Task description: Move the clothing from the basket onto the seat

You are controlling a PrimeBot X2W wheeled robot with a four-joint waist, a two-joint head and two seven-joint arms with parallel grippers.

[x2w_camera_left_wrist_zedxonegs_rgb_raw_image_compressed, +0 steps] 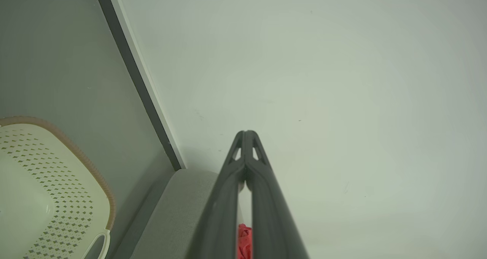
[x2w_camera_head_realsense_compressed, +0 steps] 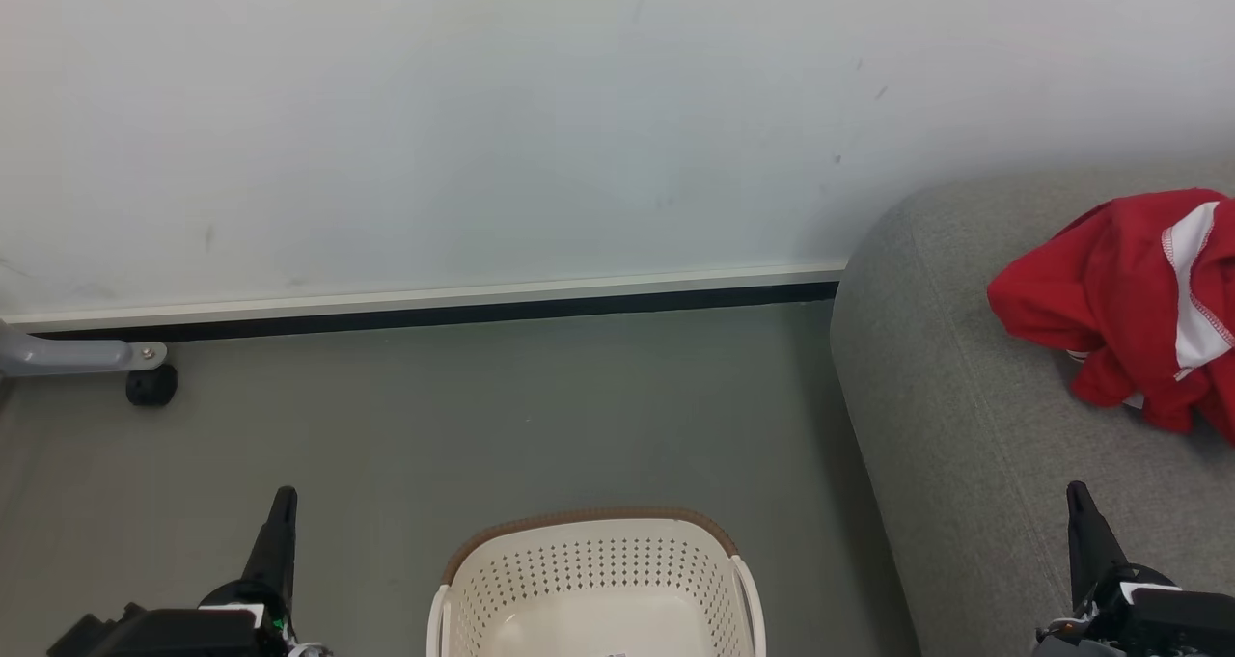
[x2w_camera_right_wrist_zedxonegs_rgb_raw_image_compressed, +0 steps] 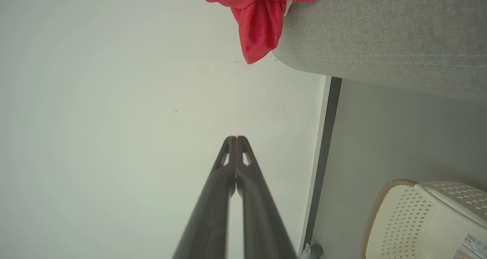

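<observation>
The red clothing [x2w_camera_head_realsense_compressed: 1129,300] with white panels lies crumpled on the grey seat [x2w_camera_head_realsense_compressed: 965,425] at the right; it also shows as clothing [x2w_camera_right_wrist_zedxonegs_rgb_raw_image_compressed: 262,19] on the seat [x2w_camera_right_wrist_zedxonegs_rgb_raw_image_compressed: 380,34] and as a sliver of clothing [x2w_camera_left_wrist_zedxonegs_rgb_raw_image_compressed: 244,242] between the left fingers. The cream basket [x2w_camera_head_realsense_compressed: 593,589] with its brown rim stands on the floor at bottom centre, its visible inside bare; basket [x2w_camera_left_wrist_zedxonegs_rgb_raw_image_compressed: 49,190] and basket [x2w_camera_right_wrist_zedxonegs_rgb_raw_image_compressed: 426,221] show the same. My left gripper [x2w_camera_head_realsense_compressed: 285,498] is shut and holds nothing, left of the basket. My right gripper [x2w_camera_head_realsense_compressed: 1078,491] is shut and holds nothing, above the seat's front.
A white wall [x2w_camera_head_realsense_compressed: 482,107] with a dark skirting strip [x2w_camera_head_realsense_compressed: 434,314] runs behind the grey floor [x2w_camera_head_realsense_compressed: 482,416]. A grey metal leg with a black caster [x2w_camera_head_realsense_compressed: 151,384] stands at far left. A label [x2w_camera_right_wrist_zedxonegs_rgb_raw_image_compressed: 470,245] lies on the basket's bottom.
</observation>
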